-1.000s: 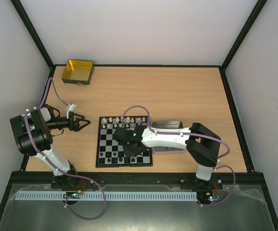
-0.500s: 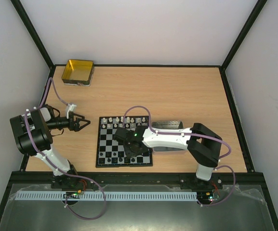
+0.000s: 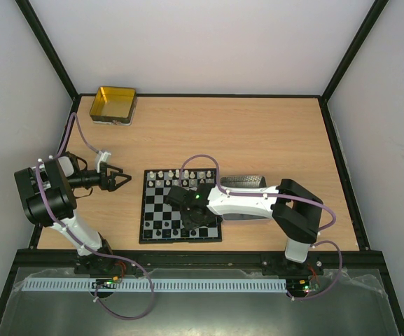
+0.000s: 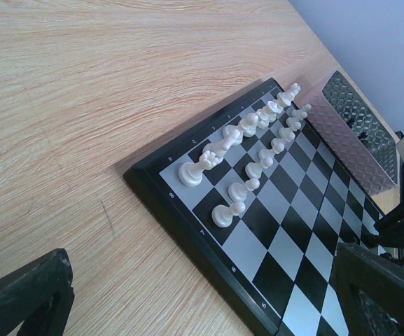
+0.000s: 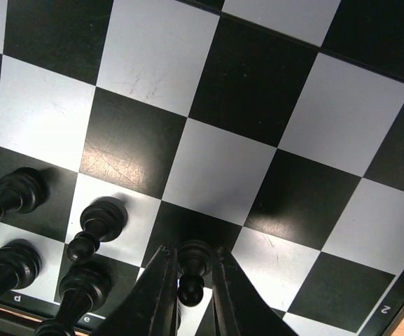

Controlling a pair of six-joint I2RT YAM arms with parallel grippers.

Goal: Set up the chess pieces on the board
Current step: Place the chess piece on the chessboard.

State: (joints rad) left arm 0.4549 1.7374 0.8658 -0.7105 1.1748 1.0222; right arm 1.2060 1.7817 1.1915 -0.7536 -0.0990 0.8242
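Note:
The board (image 3: 161,207) lies at the near middle of the table. White chess pieces (image 3: 177,176) stand in two rows along its far side, and black pieces (image 3: 161,227) stand along its near side. My right gripper (image 3: 192,221) is low over the board's near right part. In the right wrist view its fingers (image 5: 152,294) are starting to open around a black pawn (image 5: 194,260) whose base is over a black square. My left gripper (image 3: 121,180) is open and empty, left of the board. In its own view the white rows (image 4: 247,150) stand ahead.
A silver-grey tray (image 3: 247,183) lies against the board's right side, partly under my right arm, and also shows in the left wrist view (image 4: 359,133). A gold-yellow tin (image 3: 113,103) sits at the far left corner. Other black pieces (image 5: 96,225) stand just left of the pawn between my right gripper's fingers.
My right gripper has moved slightly to the right. The left arm has not moved.

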